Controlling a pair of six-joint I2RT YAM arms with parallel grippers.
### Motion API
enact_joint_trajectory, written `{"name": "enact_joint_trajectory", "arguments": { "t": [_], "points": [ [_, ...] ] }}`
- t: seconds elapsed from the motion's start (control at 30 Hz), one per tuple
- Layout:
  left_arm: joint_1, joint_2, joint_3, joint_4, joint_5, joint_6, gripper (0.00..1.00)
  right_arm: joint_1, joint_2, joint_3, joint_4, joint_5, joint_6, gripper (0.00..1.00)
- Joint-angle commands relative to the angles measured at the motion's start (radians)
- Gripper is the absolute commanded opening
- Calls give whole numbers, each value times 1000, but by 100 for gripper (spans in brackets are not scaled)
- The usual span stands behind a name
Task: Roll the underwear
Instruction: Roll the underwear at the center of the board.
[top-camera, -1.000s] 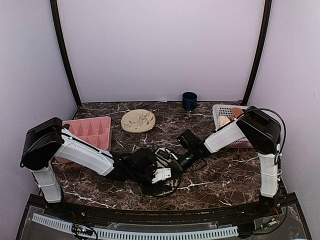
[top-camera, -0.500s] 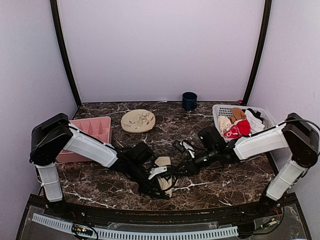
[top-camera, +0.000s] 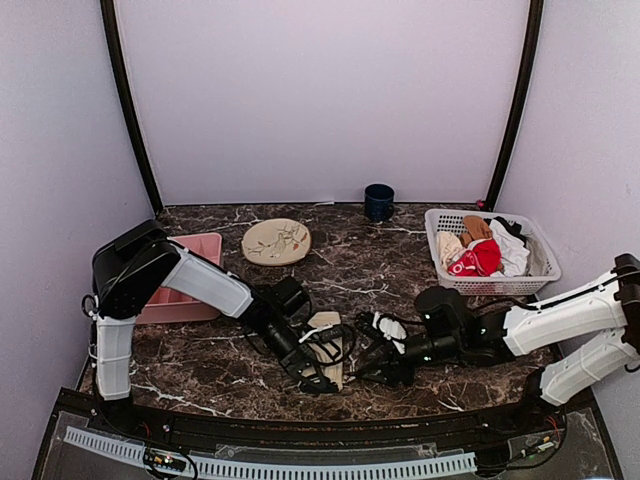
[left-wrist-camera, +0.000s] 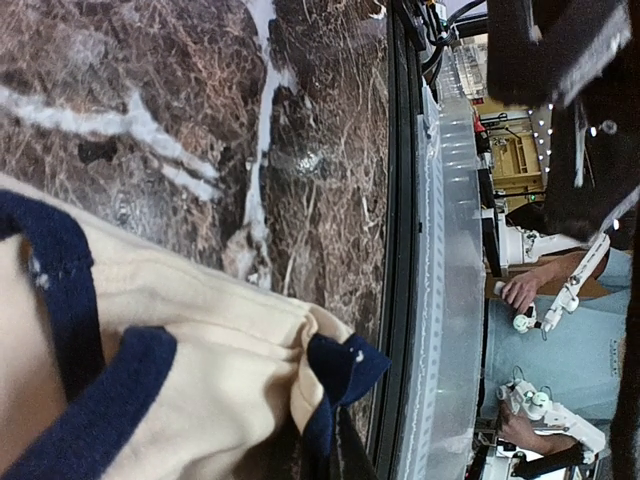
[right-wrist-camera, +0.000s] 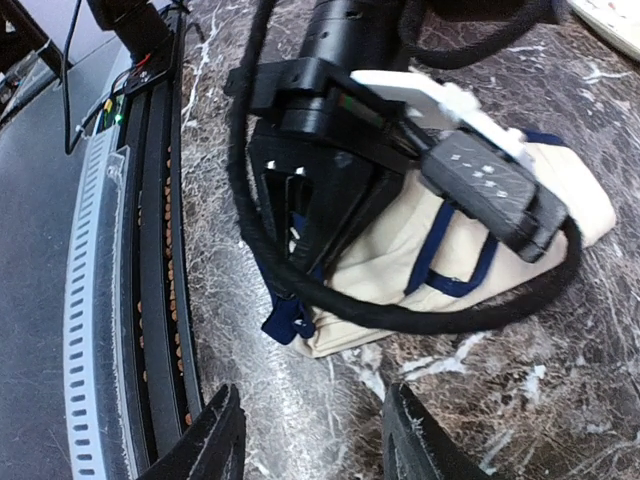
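Underwear (right-wrist-camera: 385, 255) corner in closed left pincer (right-wrist-camera: 295, 292); right pincer (right-wrist-camera: 312, 440) wide, empty.

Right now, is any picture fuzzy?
Right wrist view: the left hand's black cable loop looks fuzzy, likely too close to the lens, while the underwear is sharp; left wrist view: it looks slightly soft up close; top view: evenly lit and sharp.

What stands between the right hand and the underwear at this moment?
Only bare table lies between the open right hand and the nearest corner of the underwear. The rest is partly covered: the left hand sits on the fabric and seems to pinch that corner, and its black cable loops across the cloth.
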Motion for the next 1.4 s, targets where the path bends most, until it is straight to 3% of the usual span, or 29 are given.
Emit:
{"name": "enact_joint_trajectory", "arguments": {
  "t": [0.0, 0.43, 0.67, 0.8, 0.87, 0.97, 1.07, 1.2, 1.37],
  "points": [
    [3, 50, 8, -72, -4, -8, 0, 81, 75, 59, 25, 111, -104, 46],
    [4, 65, 12, -82, -1, -5, 1, 180, 358, 229, 49, 156, -260, 48],
    [5, 67, 21, -86, -12, -3, 2, 188, 411, 251, 16, 153, -294, 34],
    [6, 65, 23, -96, -12, 2, 3, 188, 412, 237, 6, 156, -298, 5],
    [6, 52, 22, -104, -21, 10, 7, 187, 409, 230, -6, 152, -292, 0],
    [10, -15, 12, -100, -40, 19, 28, 178, 399, 214, 3, 121, -257, 0],
    [29, -134, -27, -66, -85, 6, 39, 161, 397, 209, 15, 46, -199, 0],
    [74, -332, -106, -28, -204, -10, 45, 129, 395, 213, 30, -47, -117, 0],
    [80, -536, -216, -12, -509, 18, 49, 57, 409, 206, 72, -197, -5, 0]
  ]
}}
